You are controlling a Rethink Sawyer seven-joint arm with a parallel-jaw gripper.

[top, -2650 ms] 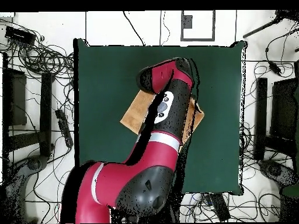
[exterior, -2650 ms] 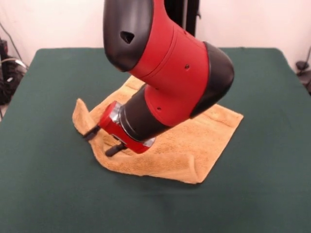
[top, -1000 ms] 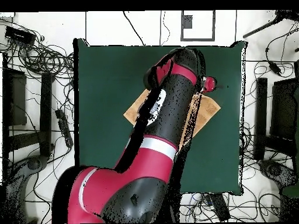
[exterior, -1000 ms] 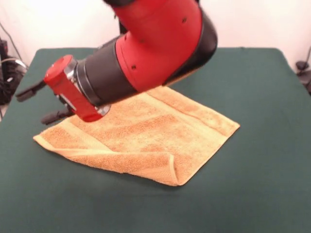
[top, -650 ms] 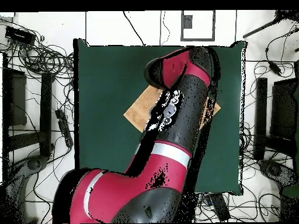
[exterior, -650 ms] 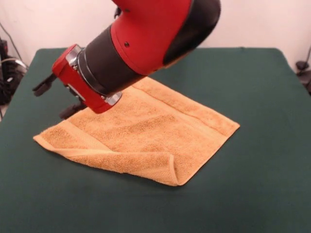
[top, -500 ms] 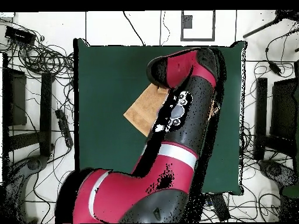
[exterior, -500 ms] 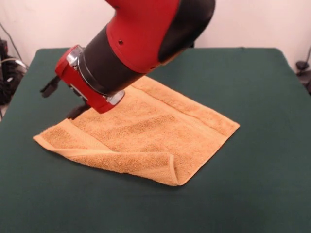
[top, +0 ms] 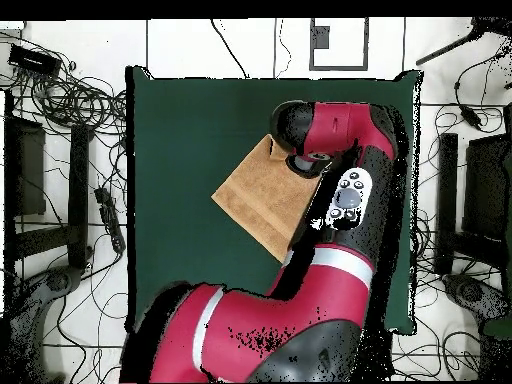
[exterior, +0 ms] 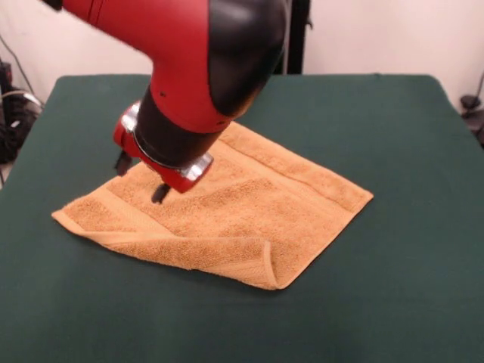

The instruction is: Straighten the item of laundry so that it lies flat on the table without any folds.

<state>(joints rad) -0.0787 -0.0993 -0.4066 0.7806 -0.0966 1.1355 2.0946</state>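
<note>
The golden-orange towel (exterior: 249, 208) lies spread on the green table (exterior: 401, 151), set diagonally. Its near-left edge is doubled over in a narrow fold that ends in a small turned-up flap at the near corner (exterior: 266, 265). My gripper (exterior: 141, 178) hangs just above the towel's left part, pointing down. It is open and empty, with two dark fingertips (exterior: 159, 193) apart. In the overhead view the arm covers the gripper and the towel's right part; the rest of the towel (top: 260, 195) shows to the left of the arm on the table (top: 180, 130).
Cables and dark equipment (top: 70, 110) lie on the floor around the table in the overhead view. More cables (exterior: 11, 106) show past the table's left edge in the front view. A black post (exterior: 296, 34) stands behind the table.
The towel's left corner, lifted 2.6 s ago, has been drawn out left and let go. In the last second the open gripper swung right and turned down over the towel; the towel stayed still.
</note>
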